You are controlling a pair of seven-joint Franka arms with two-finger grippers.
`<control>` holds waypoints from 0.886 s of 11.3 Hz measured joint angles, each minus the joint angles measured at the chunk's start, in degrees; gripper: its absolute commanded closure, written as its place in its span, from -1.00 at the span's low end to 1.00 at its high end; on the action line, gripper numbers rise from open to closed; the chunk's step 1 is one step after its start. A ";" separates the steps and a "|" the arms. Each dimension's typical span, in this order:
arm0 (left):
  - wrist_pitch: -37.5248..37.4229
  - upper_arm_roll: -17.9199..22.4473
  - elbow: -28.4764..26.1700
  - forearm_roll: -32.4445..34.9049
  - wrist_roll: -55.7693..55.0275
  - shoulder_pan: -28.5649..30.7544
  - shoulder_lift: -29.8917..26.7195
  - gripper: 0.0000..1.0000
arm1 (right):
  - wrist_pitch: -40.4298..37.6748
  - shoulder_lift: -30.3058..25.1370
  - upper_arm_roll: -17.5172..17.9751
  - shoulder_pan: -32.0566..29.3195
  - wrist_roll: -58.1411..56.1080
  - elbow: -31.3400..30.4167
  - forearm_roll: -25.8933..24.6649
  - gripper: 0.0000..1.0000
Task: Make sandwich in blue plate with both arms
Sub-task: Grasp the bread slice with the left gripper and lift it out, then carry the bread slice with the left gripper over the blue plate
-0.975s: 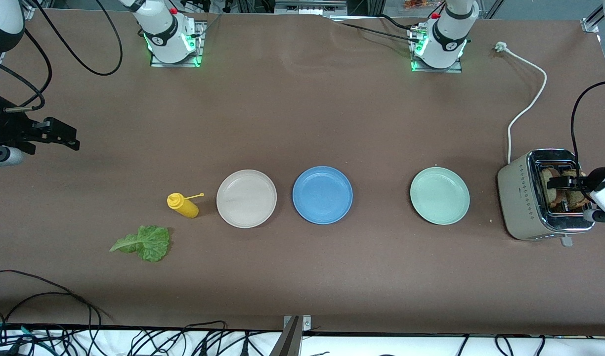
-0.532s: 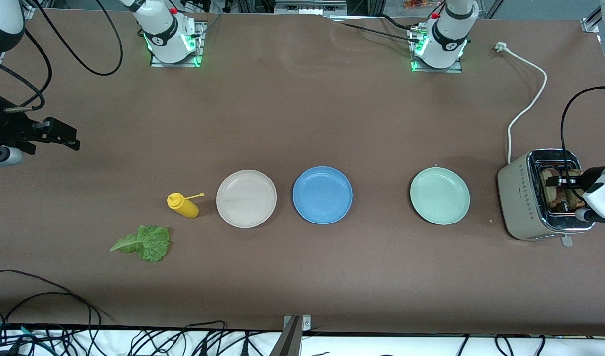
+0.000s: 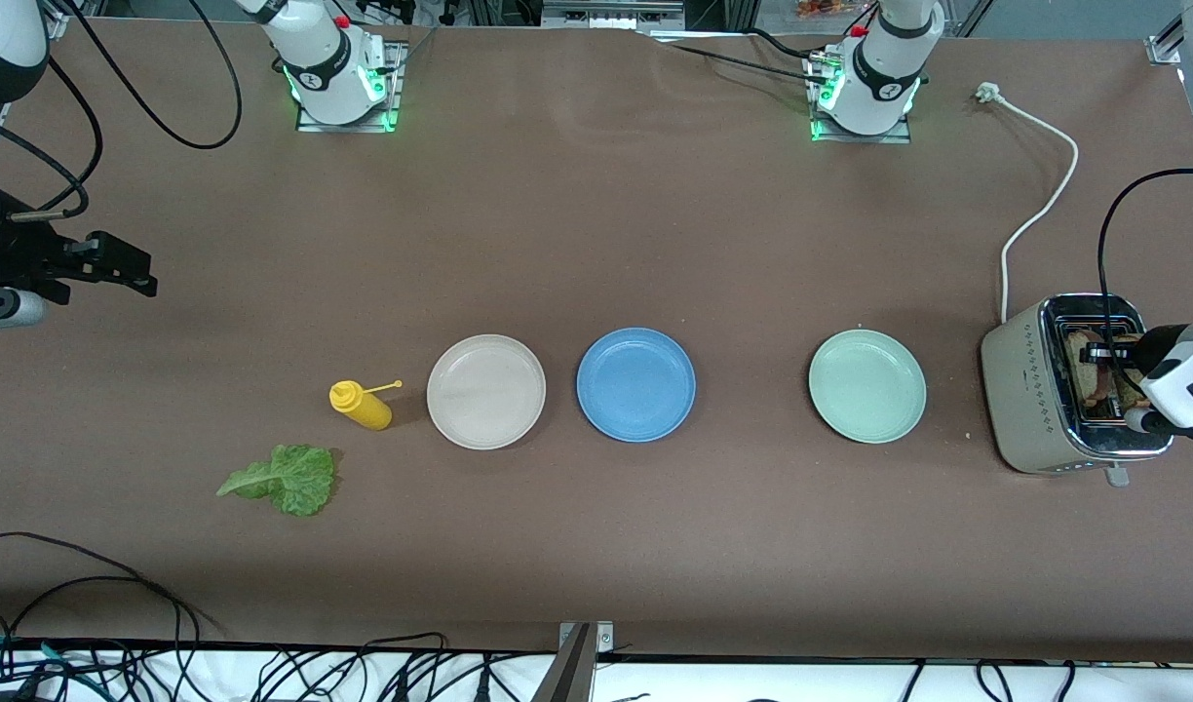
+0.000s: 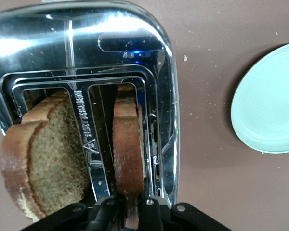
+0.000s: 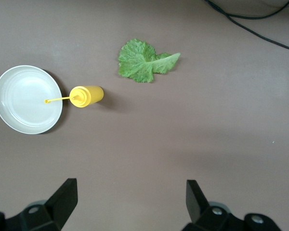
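Note:
Two brown bread slices stand in the slots of a steel toaster [image 3: 1020, 400] at the left arm's end of the table. My left gripper [image 3: 1108, 356] [image 4: 130, 211] is over the toaster, shut on the top edge of one slice [image 4: 128, 144]. The other slice [image 4: 45, 159] leans in the neighbouring slot. The blue plate [image 3: 635, 384] lies empty at mid table. A green lettuce leaf [image 3: 285, 480] [image 5: 144, 61] lies flat toward the right arm's end. My right gripper [image 3: 119, 268] [image 5: 130, 197] waits open over the table at that end, holding nothing.
A cream-white plate [image 3: 485, 391] and a pale mint-green plate [image 3: 866, 385] flank the blue one. A yellow squeeze bottle [image 3: 361, 405] lies beside the cream plate. The toaster's white cord [image 3: 1045, 195] runs toward the bases. Black cables [image 3: 90, 585] trail along the front edge.
The left gripper's fingers have closed from wide open onto the bread slice in the toaster, and the hand has shifted slightly. The right arm has not moved.

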 measured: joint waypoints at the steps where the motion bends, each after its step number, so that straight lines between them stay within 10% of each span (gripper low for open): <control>1: -0.06 -0.12 0.13 0.00 -0.15 -0.12 -0.16 1.00 | 0.00 0.00 0.00 0.00 0.00 0.00 0.00 -1.00; 10: -13.09 -1.83 3.21 0.31 -0.20 -10.30 -13.24 1.00 | 0.00 0.00 0.01 0.02 0.00 0.01 0.03 -1.00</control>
